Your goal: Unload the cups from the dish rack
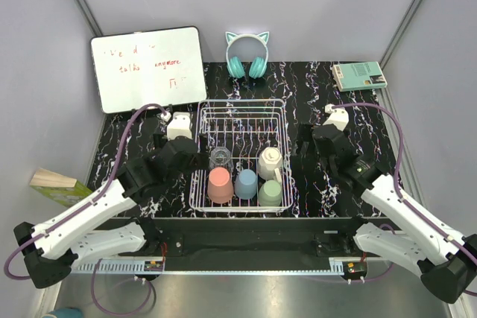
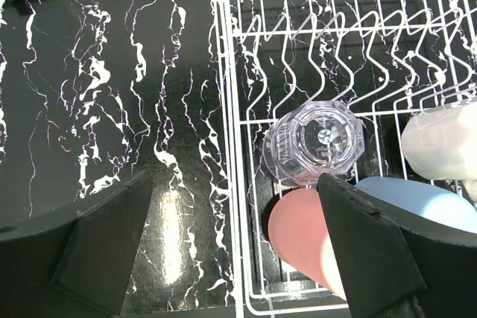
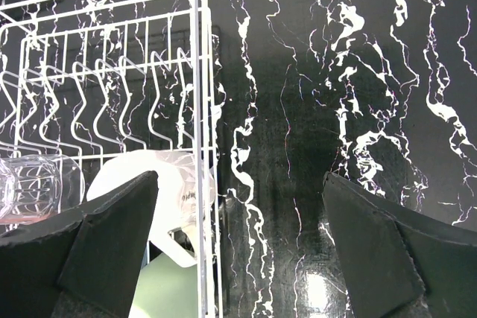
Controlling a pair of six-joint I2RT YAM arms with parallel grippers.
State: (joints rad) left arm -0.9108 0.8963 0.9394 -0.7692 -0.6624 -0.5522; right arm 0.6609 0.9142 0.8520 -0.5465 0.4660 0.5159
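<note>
The white wire dish rack (image 1: 240,109) stands mid-table. In its near half sit a salmon-pink cup (image 1: 220,185), a light blue cup (image 1: 246,184), a sage-green cup (image 1: 270,194), a clear glass (image 1: 220,157) and a cream-white mug (image 1: 269,162), all upturned. My left gripper (image 1: 186,156) is open just left of the rack; in its wrist view the glass (image 2: 314,143), pink cup (image 2: 302,232), blue cup (image 2: 417,199) and mug (image 2: 440,143) show. My right gripper (image 1: 313,147) is open right of the rack; the mug (image 3: 153,191), green cup (image 3: 168,292) and glass (image 3: 30,188) show there.
A whiteboard (image 1: 147,68) leans at back left, teal cat-ear headphones (image 1: 247,57) stand behind the rack, and a green box (image 1: 359,75) lies at back right. A thick book (image 1: 56,184) sits off the table's left edge. The table is black marble.
</note>
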